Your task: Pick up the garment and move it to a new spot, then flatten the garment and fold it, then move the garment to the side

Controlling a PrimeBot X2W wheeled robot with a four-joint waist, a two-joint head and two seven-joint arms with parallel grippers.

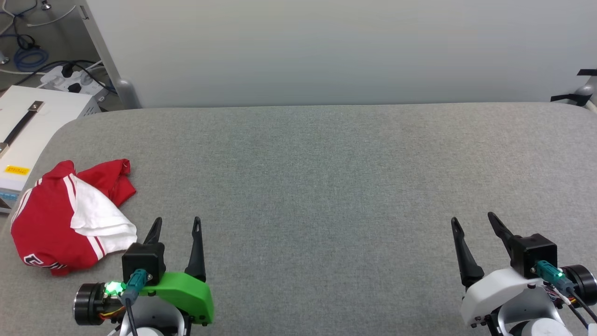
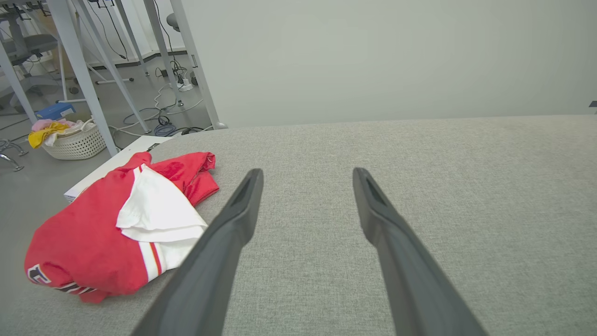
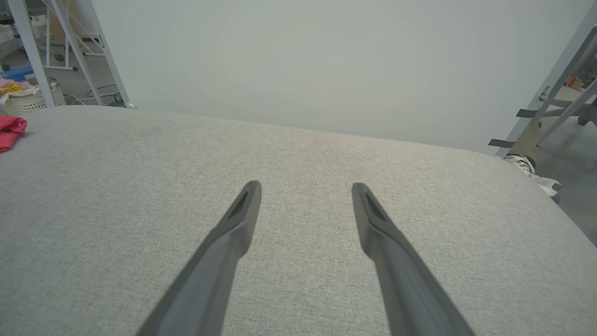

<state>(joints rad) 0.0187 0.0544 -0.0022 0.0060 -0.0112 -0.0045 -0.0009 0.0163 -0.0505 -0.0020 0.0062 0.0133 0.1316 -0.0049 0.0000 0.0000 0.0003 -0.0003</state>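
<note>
Our shirt (image 1: 56, 224) lies bunched at the left edge of the table (image 1: 326, 177), just beside our left gripper (image 1: 177, 220); it and the right gripper (image 1: 472, 218) both have fingers apart, empty. The shirt looks light and floppy, so we'd pinch a raised red fold

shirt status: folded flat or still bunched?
Bunched. The garment lies crumpled at the table's left edge, a white sleeve flopped over the red body; neither gripper touches it.

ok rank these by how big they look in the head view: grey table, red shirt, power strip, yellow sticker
1. grey table
2. red shirt
3. power strip, though it lies farther from the camera
4. yellow sticker
</note>
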